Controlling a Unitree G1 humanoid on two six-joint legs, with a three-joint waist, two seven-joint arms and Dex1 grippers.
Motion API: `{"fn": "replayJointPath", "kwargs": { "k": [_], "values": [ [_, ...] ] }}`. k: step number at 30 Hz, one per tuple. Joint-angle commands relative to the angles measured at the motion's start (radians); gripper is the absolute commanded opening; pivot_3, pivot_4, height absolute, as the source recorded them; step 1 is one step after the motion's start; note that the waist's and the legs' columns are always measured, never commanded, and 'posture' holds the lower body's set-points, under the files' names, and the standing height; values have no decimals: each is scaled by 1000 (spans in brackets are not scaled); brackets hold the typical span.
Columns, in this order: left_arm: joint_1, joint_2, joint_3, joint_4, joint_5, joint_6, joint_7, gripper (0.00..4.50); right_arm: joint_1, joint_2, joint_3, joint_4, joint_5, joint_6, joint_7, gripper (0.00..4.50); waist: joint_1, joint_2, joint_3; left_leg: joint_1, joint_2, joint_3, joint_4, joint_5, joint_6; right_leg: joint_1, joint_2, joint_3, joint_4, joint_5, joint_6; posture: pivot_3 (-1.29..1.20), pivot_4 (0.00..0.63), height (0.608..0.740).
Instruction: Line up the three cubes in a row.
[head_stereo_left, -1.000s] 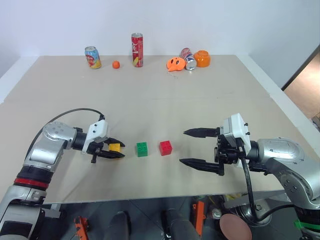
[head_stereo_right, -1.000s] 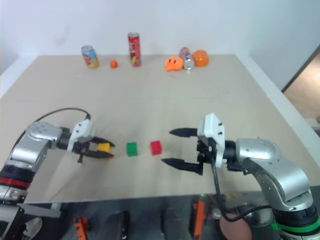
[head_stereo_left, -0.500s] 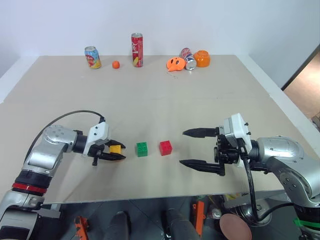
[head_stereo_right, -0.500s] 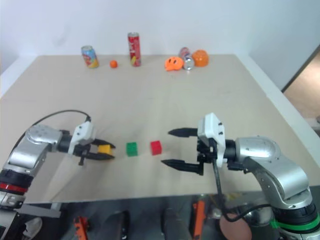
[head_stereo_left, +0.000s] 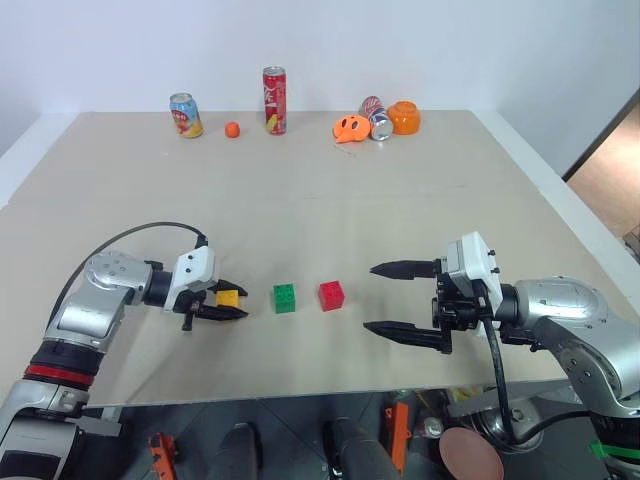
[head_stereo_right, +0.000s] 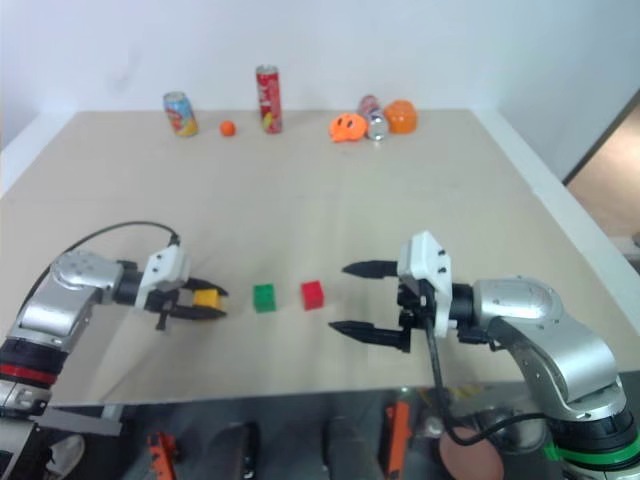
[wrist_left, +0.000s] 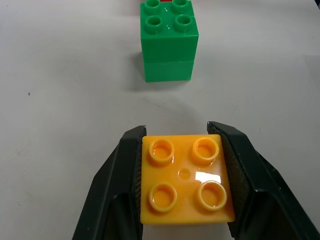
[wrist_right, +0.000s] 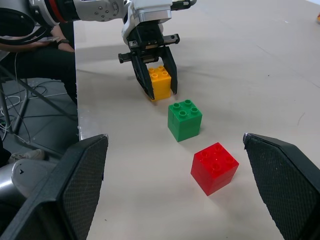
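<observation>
Barely anything's changed in the last second — my left gripper (wrist_left: 184, 150) stays clamped on the yellow cube (wrist_left: 185, 178) near the surface's front edge, in line with the green cube (head_stereo_left: 285, 298) and red cube (head_stereo_left: 331, 295), while my right gripper (head_stereo_left: 395, 299) hangs wide open and empty — so release looks next.

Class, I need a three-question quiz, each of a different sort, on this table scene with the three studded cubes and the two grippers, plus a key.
1. True or false: the left gripper is shut on the yellow cube.
2. Multiple choice: which cube stands between the other two? A. yellow cube; B. green cube; C. red cube.
3. Fill in: the right gripper, beside the red cube, is ____ and holds nothing.

Key:
1. True; the yellow cube sits between the black fingers.
2. B.
3. Open.
</observation>
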Motion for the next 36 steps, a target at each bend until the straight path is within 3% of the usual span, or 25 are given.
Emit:
{"fn": "replayJointPath", "kwargs": {
  "k": [1,3,5,11,20,27,36],
  "values": [
    [-25,-14,4,12,1,-24,17,1367,-7,-3,-8,-11,2,-16,3,4500,1,0,0,0,0,0,0,0,0,0,0,0,0,0,0,0,150,740],
    [-27,-21,5,18,1,-24,22,1367,-7,-2,-9,-11,2,-16,3,4500,2,0,0,0,0,0,1,0,0,0,0,0,0,0,0,0,150,740],
    [-28,-22,3,19,-9,11,14,2447,-12,-2,-9,-8,2,-16,2,4500,2,0,0,0,0,0,1,0,0,1,-1,0,0,0,0,0,150,740],
    [-37,-37,18,22,-8,7,48,4451,-18,-2,-9,-1,1,-18,5,4500,1,0,0,0,0,1,2,0,0,0,-1,0,0,0,0,0,150,740],
    [-48,-26,36,-29,-100,108,-5,4451,-37,-2,-2,12,2,-18,14,4500,1,0,0,0,0,1,1,0,0,0,-1,0,0,0,0,0,150,740],
    [-35,48,59,-186,-255,350,-80,4451,-48,-6,-5,23,2,-18,28,4500,0,0,0,0,0,1,1,0,0,0,0,0,0,0,0,0,150,740],
    [-107,20,129,-163,-237,280,61,4451,-55,-1,7,29,-6,-21,31,4500,1,0,0,0,0,0,1,0,0,0,0,0,0,0,0,0,150,740]
  ]
}}
